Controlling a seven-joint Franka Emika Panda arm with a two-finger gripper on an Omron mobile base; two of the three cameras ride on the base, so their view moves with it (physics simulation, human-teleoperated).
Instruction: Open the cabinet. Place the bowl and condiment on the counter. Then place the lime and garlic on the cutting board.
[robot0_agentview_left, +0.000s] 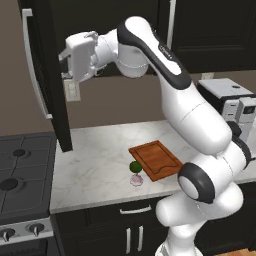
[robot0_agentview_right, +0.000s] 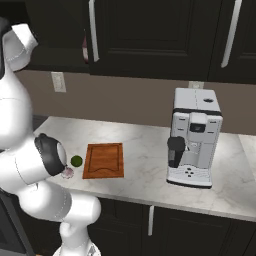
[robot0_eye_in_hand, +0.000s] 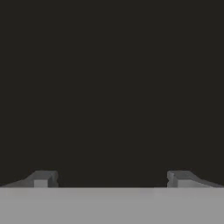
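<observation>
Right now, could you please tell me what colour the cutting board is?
Reddish-brown wood; the cutting board shows best in the right base view.

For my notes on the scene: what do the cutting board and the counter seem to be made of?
The cutting board looks like wood: reddish-brown, matte, with a groove round its edge. The counter looks like polished marble, white with grey veins, though it could be an imitation.
</observation>
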